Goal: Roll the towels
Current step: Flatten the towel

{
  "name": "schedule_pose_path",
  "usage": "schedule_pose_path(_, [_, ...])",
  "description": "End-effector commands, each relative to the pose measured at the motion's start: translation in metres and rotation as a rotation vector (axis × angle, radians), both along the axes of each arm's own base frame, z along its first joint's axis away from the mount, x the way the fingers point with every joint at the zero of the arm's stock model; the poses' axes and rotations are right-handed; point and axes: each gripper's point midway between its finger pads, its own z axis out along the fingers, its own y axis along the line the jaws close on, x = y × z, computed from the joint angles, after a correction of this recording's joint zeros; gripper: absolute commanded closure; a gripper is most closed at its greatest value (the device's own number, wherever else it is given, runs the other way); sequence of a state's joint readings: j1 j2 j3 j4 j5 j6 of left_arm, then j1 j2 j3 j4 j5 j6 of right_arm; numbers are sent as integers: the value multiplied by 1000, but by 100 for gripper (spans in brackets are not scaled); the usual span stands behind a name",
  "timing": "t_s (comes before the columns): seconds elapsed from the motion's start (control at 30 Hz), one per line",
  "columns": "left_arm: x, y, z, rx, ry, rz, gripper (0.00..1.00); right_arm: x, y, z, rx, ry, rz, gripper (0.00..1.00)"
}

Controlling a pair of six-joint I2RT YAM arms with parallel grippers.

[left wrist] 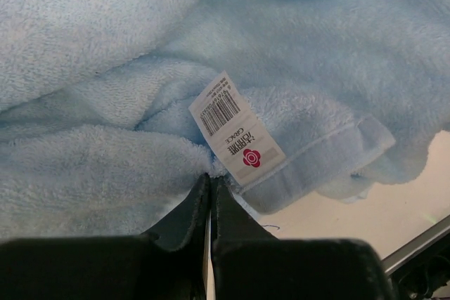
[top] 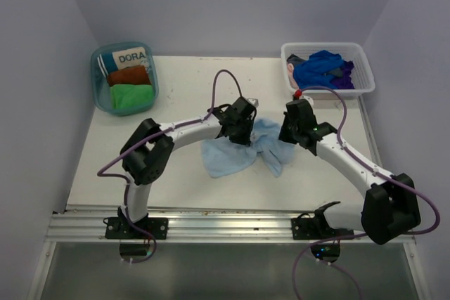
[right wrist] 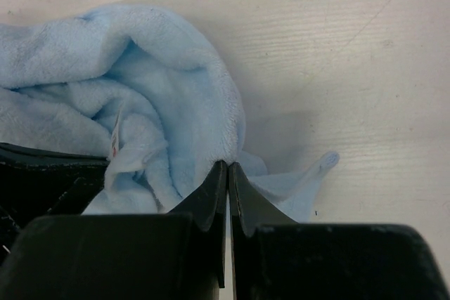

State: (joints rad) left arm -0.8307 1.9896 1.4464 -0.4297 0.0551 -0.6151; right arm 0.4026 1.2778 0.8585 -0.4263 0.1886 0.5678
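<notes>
Towelling is bunching up in the middle of the table: the light blue towel point(top: 242, 151) is lying there crumpled and unrolled, its sewn-in label point(left wrist: 235, 129) facing up. I am pinching it from both sides. The left gripper point(left wrist: 211, 179) is closing its fingers tight on a fold just beside the label, and the right gripper point(right wrist: 228, 168) is clamping another fold on the towel's right side, fingers pressed together with cloth at the tips.

Farther out, the tub point(top: 98, 96) at the far left corner is holding the green towel point(top: 131, 96) and the rust-brown towel point(top: 130, 75), both looking compact, next to the DORA item point(top: 130, 56). The white basket point(top: 365, 68) at the far right corner is holding the dark blue towel point(top: 320, 68) and the purple towel point(top: 344, 79) in a loose heap.

I am judging three done and several remaining, with this one needing flattening before any rolling.
</notes>
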Motion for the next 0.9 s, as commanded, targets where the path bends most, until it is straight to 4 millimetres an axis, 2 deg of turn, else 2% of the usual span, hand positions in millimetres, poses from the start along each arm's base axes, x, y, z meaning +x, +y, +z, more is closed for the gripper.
schedule_pose_path(0.0, [14,13,27,36,-68,22,100,5,-3,13,14,-37,-21,100])
schedule_pose_path(0.03, [16,21,44,33,-103,35,100,6,-6,15,8,-41,-27,100])
schedule_pose_path(0.1, [20,45,55,57,-127,59,100,10,-11,21,-8,-55,-34,100])
schedule_pose_path(0.13, [21,55,77,26,-160,72,100,14,-17,24,-12,-64,-51,100])
schedule_pose_path(0.17, [35,74,85,13,-176,115,100,17,-20,26,-2,-63,-54,100])
schedule_pose_path(0.23, [48,100,102,-27,-215,142,100,32,-25,44,44,-96,-76,100])
schedule_pose_path(0.27, [72,128,110,-28,-242,214,100,40,-23,54,65,-118,-72,100])
schedule_pose_path(0.33, [96,145,138,-62,-287,242,100,60,-19,87,76,-176,-67,100])
schedule_pose_path(0.37, [109,170,147,-39,-295,297,100,68,-18,114,74,-221,-62,100])
schedule_pose_path(0.4, [117,179,162,-36,-330,312,100,72,-20,127,69,-250,-69,100])
schedule_pose_path(0.43, [123,184,193,-62,-398,325,100,74,-22,139,66,-279,-73,100])
schedule_pose_path(0.47, [130,195,211,-76,-444,347,100,76,-22,160,68,-330,-72,100])
schedule_pose_path(0.5, [132,200,224,-91,-478,353,100,76,-23,172,70,-359,-72,100])
schedule_pose_path(0.53, [132,206,248,-122,-527,358,100,74,-27,187,71,-398,-80,100])
schedule_pose_path(0.57, [137,221,260,-139,-554,386,100,73,-29,198,67,-423,-83,100])
schedule_pose_path(0.63, [136,233,283,-194,-589,394,100,67,-37,225,68,-492,-106,100])
schedule_pose_path(0.67, [138,249,290,-201,-606,425,100,64,-40,232,61,-508,-112,100])
schedule_pose_path(0.7, [137,255,293,-208,-610,436,100,59,-43,242,60,-531,-119,100])
schedule_pose_path(0.73, [132,261,304,-221,-636,446,100,55,-45,247,55,-544,-121,100])
schedule_pose_path(0.77, [130,270,308,-224,-645,467,100,44,-52,260,50,-580,-132,100])
schedule_pose_path(0.83, [117,279,323,-247,-673,484,100,32,-59,269,38,-598,-142,100])
schedule_pose_path(0.87, [113,283,328,-256,-686,493,100,18,-65,279,32,-624,-146,100])
